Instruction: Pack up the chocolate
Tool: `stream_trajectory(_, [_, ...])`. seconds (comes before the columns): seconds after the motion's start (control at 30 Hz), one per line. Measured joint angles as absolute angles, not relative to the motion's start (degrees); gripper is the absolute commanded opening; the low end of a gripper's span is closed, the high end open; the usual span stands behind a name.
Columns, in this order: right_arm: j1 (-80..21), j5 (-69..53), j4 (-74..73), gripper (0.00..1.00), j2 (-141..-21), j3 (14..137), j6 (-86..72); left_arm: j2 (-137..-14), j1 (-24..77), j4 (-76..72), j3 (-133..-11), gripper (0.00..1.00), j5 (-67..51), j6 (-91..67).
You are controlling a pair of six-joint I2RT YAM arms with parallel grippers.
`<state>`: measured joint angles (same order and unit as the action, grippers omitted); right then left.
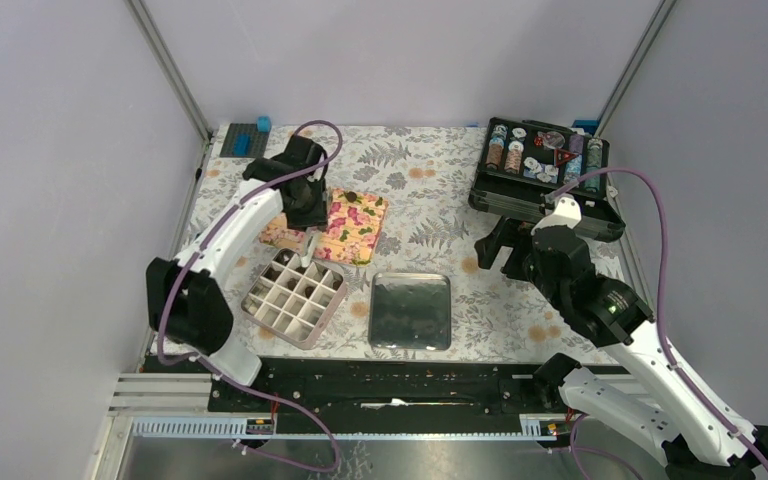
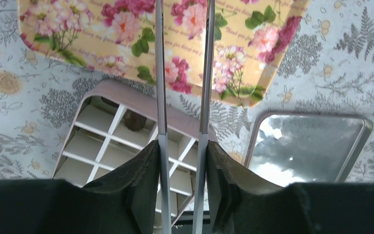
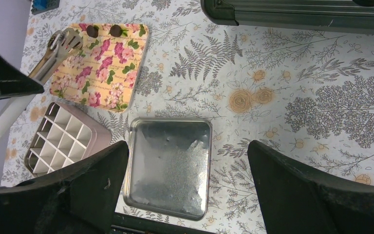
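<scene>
My left gripper (image 1: pixel 305 212) (image 2: pixel 182 156) is shut on a pair of metal tongs (image 2: pixel 159 73) (image 3: pixel 53 48), whose blades reach out over the floral tray (image 1: pixel 355 228) (image 2: pixel 78 29) (image 3: pixel 102 73). Nothing shows between the blades. Two pieces of chocolate (image 3: pixel 92 31) lie at the tray's far edge. Another dark piece (image 2: pixel 135 121) sits in a far cell of the pink gridded box (image 1: pixel 293 296) (image 2: pixel 126 92) (image 3: pixel 97 134), below the tongs. My right gripper (image 1: pixel 500 250) (image 3: pixel 187 165) hangs open and empty to the right of the silver tin (image 3: pixel 168 165).
The silver tin (image 1: pixel 412 310) (image 2: pixel 307 141) lies right of the box, near the front edge. A black case of poker chips (image 1: pixel 545 170) (image 3: pixel 297 12) stands open at the back right. A dark plate with blue bricks (image 1: pixel 250 135) sits at the back left corner.
</scene>
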<state>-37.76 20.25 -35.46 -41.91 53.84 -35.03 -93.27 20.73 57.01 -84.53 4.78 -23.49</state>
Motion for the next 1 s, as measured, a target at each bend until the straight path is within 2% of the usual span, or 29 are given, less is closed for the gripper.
stream_trajectory(0.63, [-37.8,19.7,-34.5,0.99,-44.6,53.8,-34.9,-62.1,31.5,74.3,-72.2,0.04,4.4,-28.8])
stream_trajectory(1.0, [-37.8,17.2,-32.2,0.99,-47.1,53.8,-34.8,-55.1,33.3,82.1,-65.3,0.04,0.7,-32.2])
